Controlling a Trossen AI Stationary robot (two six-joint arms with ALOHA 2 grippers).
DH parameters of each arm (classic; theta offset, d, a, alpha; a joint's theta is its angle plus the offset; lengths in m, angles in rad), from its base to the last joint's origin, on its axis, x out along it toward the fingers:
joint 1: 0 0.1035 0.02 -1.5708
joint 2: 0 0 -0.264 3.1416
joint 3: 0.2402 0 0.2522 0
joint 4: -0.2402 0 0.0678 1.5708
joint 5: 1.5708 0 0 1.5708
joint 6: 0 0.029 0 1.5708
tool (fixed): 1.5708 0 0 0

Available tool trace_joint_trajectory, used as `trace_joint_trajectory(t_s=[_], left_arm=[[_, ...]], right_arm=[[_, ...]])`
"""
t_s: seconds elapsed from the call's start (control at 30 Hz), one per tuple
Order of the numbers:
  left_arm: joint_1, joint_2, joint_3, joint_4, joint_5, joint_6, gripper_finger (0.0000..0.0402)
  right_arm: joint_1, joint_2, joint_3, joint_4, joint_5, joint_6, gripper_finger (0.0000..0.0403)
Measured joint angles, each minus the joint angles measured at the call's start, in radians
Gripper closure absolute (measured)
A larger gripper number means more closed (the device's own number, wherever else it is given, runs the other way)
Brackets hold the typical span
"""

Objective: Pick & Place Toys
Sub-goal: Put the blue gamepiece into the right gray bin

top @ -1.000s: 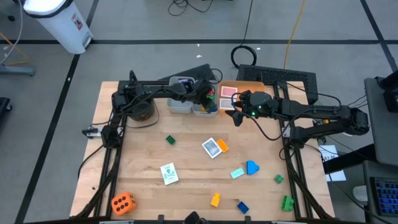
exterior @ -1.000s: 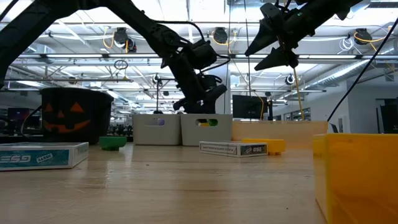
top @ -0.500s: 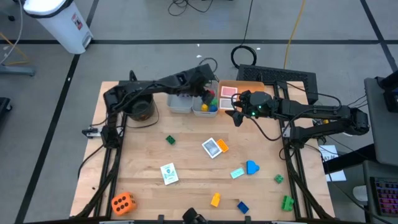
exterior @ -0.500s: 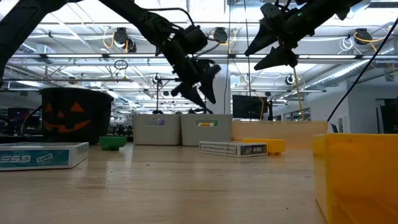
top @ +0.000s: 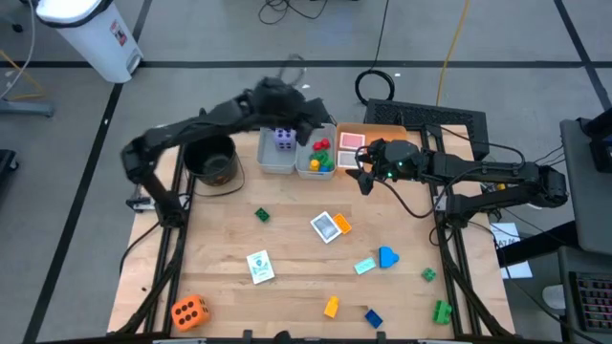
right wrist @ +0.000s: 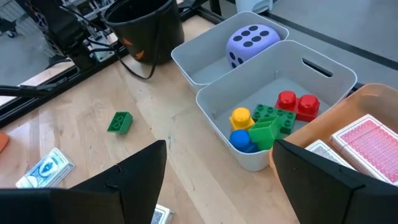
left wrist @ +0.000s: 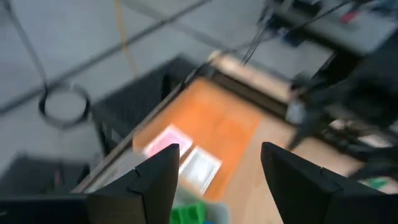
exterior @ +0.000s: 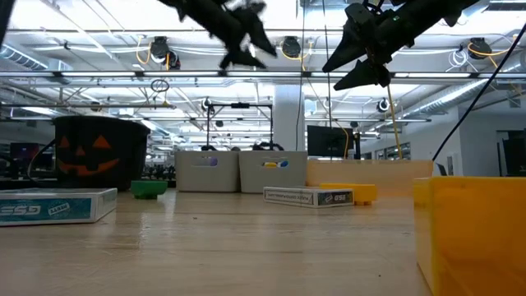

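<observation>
Sorting layout reads clearly: the purple die [top: 284, 139] sits alone in the left grey bin [top: 271, 164], and the small bricks [right wrist: 270, 124] (red, green, yellow, blue) are grouped in the right bin [top: 304, 169] touching it. Cards go on the orange tray [top: 375, 133] just beside the bins; a red-backed card [top: 351, 141] already lies there. So we judge each container is taking one toy type.

Left pincer [top: 277, 96] is high above the bins at the far tabletop edge, fingers spread, nothing between them in its wrist view. We'd say it's clear of the bins so it doesn't clip a rim.

Right pincer [top: 364, 178] hangs in the air near the tray and the brick bin, fingers spread, empty. It looks parked, out of the left arm's way.

Still loose on the tabletop [top: 210, 239]:
- orange die [top: 188, 311], near corner
- green brick [top: 261, 215]
- two cards [top: 327, 226] and [top: 260, 267]
- light blue piece [top: 364, 267], blue piece [top: 386, 256] beside it
- yellow brick [top: 331, 307], blue brick [top: 373, 317], two green bricks [top: 442, 311] and [top: 428, 274]

Roughly half left, by our count. The black pumpkin bucket [top: 213, 162] beside the bins looks unused.
</observation>
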Motion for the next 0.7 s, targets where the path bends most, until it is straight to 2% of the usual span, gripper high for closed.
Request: trace_joint_trajectory(t_s=[0.3, 0.4, 0.57, 0.7], left_arm=[[0.003, -0.286, 0.001, -0.048, 0.120, 0.076, 0.0167], [0.003, -0.362, 0.001, -0.166, 0.166, 0.110, 0.0167], [0.002, -0.447, -0.001, -0.470, 0.165, 0.143, 0.0167], [-0.011, -0.500, -0.056, -0.594, 0.161, 0.144, 0.0167]], right_arm=[[0.001, 0.000, 0.000, 0.000, -0.003, 0.034, 0.0119], [0.001, 0.000, 0.000, 0.000, -0.003, 0.079, 0.0119], [0.001, 0.000, 0.000, 0.016, -0.003, 0.093, 0.0119], [0.001, 0.000, 0.000, 0.069, 0.001, 0.094, 0.0119]])
